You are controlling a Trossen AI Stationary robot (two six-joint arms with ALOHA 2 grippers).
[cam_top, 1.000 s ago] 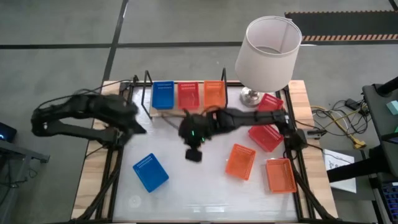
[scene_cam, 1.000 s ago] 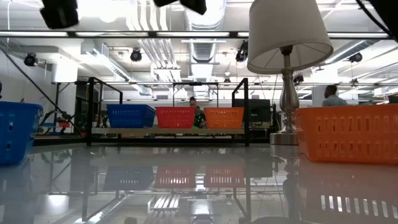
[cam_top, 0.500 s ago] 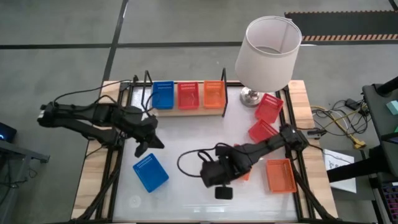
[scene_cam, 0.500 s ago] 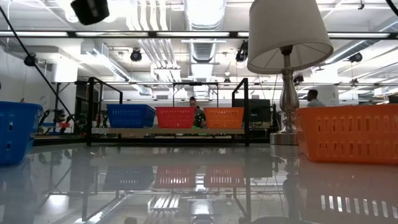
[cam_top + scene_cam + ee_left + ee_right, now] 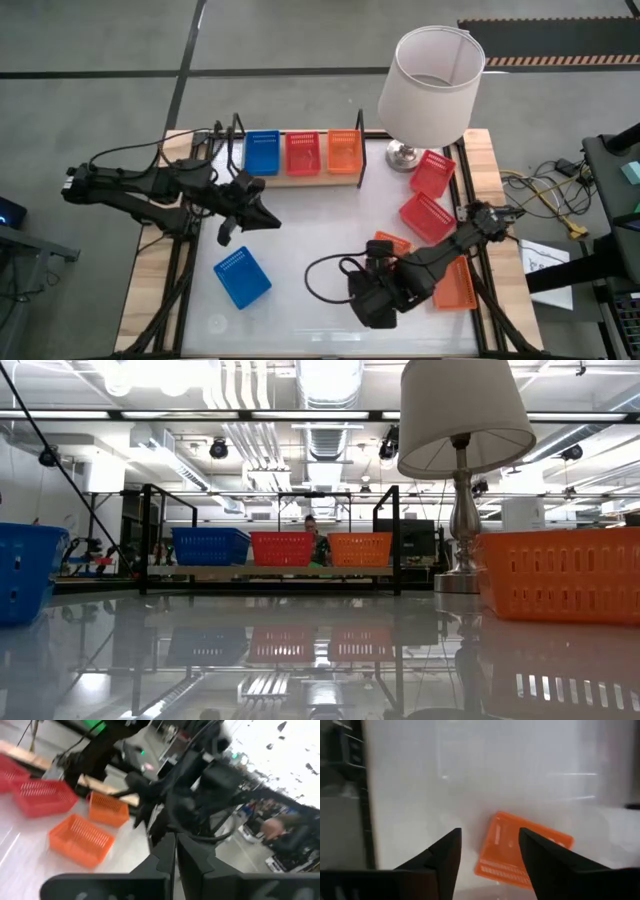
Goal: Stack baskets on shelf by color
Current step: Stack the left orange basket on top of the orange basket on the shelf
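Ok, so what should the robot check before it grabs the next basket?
1. Right gripper open and empty: ok, its fingers are apart with nothing between them.
2. A basket ahead of it: ok, an orange basket lies on the table just beyond its fingers.
3. Left gripper out of the way: ok, it is shut, holds nothing and hangs over the table's left half, near the shelf.
4. Orange spot marked: ok, the orange shelf basket sits at the end nearest the lamp.
5. Room under the lamp's shade: cannot tell.
6. How many baskets each shelf pile holds: cannot tell.
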